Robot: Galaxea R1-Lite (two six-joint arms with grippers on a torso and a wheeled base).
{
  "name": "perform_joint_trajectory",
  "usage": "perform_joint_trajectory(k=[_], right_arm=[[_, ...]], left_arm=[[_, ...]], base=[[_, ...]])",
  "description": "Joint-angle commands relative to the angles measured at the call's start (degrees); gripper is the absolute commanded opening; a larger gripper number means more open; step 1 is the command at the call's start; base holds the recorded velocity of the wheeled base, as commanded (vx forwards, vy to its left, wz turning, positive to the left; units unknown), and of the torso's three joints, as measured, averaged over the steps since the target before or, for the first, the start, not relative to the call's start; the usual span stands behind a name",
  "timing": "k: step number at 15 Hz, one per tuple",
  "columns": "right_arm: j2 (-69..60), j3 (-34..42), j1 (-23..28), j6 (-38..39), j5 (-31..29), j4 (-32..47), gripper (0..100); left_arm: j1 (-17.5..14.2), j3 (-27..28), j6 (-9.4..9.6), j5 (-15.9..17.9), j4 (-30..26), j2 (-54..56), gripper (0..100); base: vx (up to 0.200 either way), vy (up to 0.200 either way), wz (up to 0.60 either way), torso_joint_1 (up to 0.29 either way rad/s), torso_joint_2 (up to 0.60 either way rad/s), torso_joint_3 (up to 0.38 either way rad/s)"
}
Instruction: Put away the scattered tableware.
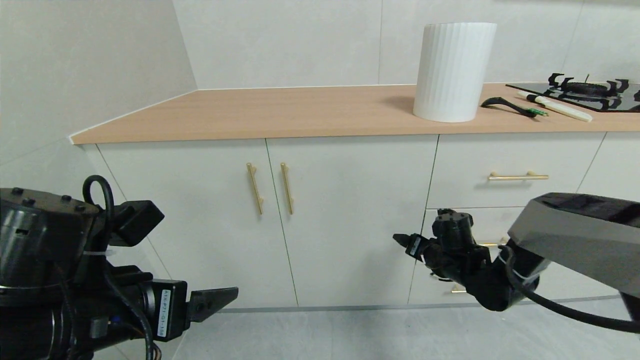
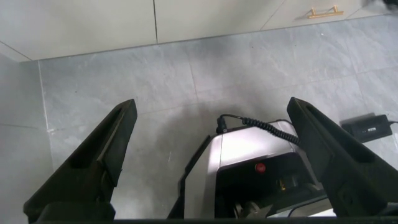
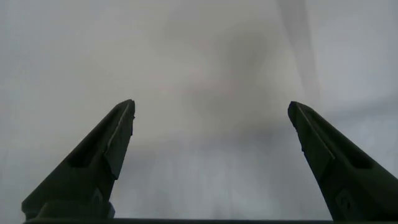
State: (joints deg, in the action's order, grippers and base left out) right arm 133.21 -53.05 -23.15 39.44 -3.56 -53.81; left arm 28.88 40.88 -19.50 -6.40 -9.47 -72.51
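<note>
Nearest, the left gripper hung low over the grey floor, jaws spread wide and holding nothing. The right gripper was likewise wide open, facing the white cupboard doors. Above them on the wooden worktop stood a tall ribbed white container. Just beside it lay a curved black spoon and a slim white utensil, along the left edge of the hob.
</note>
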Motion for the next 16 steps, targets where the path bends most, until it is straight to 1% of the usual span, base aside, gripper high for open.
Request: perform_joint_trajectory(k=[1,2,4,5,6,7,8,9,11,12,13,14,15,16], right_arm=[[-12.18,13.5,0.03,-5.77,13.84,-3.23,100],[-13.15,15.0,0.12,-7.09,14.81,-4.46,100],[-15.08,16.84,0.03,-9.82,13.67,-5.69,100],[-16.93,17.9,0.03,-12.98,11.65,-5.78,100],[-19.92,18.51,-0.32,-16.06,8.92,-5.78,100],[-20.27,18.51,-0.32,-16.23,8.66,-5.78,100],[-29.06,20.45,-0.93,-19.4,2.94,-5.6,100],[-35.65,22.91,-0.76,-22.3,-0.22,-5.43,100],[-47.86,26.33,2.85,-27.48,-3.56,-4.2,100],[-54.02,28.09,4.25,-29.68,-3.91,-2.18,100],[-61.66,29.85,5.48,-30.91,-4.0,3.18,100],[-69.57,30.47,5.84,-31.17,-3.91,10.3,100],[-77.84,30.38,5.84,-31.17,-4.0,19.27,100],[-84.08,29.85,5.84,-31.26,-4.0,26.56,100]], left_arm=[[-0.05,-0.01,-0.01,-0.1,-0.02,0.09,100],[-0.05,-0.01,-0.01,-0.1,-0.02,0.18,100],[0.04,-0.18,0.08,-0.1,-0.02,0.62,100],[-0.05,-0.45,0.43,-0.46,0.07,1.41,100],[-0.05,-0.62,1.84,-1.42,0.07,2.81,100],[0.04,-0.71,2.01,-1.51,-0.02,2.99,100],[-0.05,-1.85,4.83,-3.09,0.07,7.91,100],[-0.4,-2.29,5.79,-4.06,0.07,11.78,100],[-2.16,-2.73,5.88,-4.32,-0.11,18.72,100],[-3.22,-3.52,6.32,-4.41,-0.02,21.53,100],[-4.89,-4.66,7.55,-4.59,-0.02,25.75,100],[-6.64,-5.89,9.13,-4.5,-0.02,30.06,100],[-8.14,-7.04,10.8,-4.5,-0.11,34.1,100],[-9.37,-8.09,11.86,-4.59,-0.11,37.09,100]], base=[[0.0,0.0,0.0,0.0,0.0,0.0],[0.0,0.0,0.0,0.0,0.0,0.0],[0.0,0.0,0.0,0.0,0.0,0.0],[0.0,0.0,0.0,0.0,0.0,0.0],[0.0,0.0,0.0,0.0,0.0,0.0],[0.0,0.0,0.0,0.0,0.0,0.0],[0.0,0.0,0.0,0.0,0.0,0.0],[0.0,0.0,0.0,0.0,0.0,0.0],[0.0,0.0,0.0,0.0,0.0,0.0],[0.0,0.0,0.0,0.0,0.0,0.0],[0.0,0.0,0.0,0.0,0.0,0.0],[0.0,0.0,0.0,0.0,0.0,0.0],[0.0,0.0,0.0,0.0,0.0,0.0],[0.0,0.0,0.0,0.0,0.0,0.0]])
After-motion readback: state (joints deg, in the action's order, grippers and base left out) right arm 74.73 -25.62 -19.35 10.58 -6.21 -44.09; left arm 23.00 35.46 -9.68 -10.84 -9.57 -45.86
